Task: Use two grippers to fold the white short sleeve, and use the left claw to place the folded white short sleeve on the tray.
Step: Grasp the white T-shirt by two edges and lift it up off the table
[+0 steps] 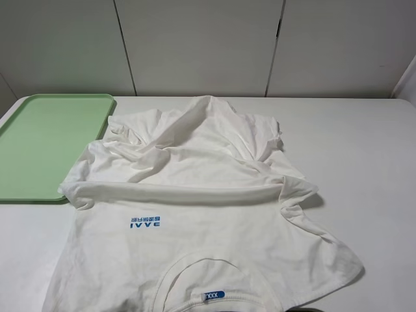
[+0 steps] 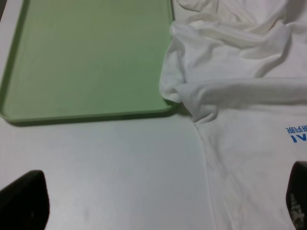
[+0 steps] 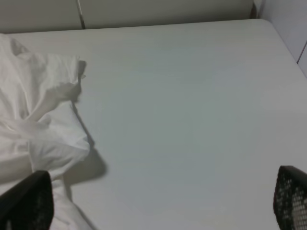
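Left claw (image 2: 160,206): spread wide, gripping nothing
Fingertip (image 2: 297,196): over white short sleeve (image 2: 240,143), no contact
Right claw (image 3: 158,203): spread wide, empty

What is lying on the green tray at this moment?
Only a fold of the white shirt overlaps the right rim of the tray, hiding that bit of rim. The rest shows nothing on it.

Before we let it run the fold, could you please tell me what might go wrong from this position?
1. The white T-shirt lies over a corner of the green tray, so pulling the cloth could shift the tray.
2. Its far half lies bunched in loose layers, so the open left hand or right hand might pinch only one layer and fold it crooked.
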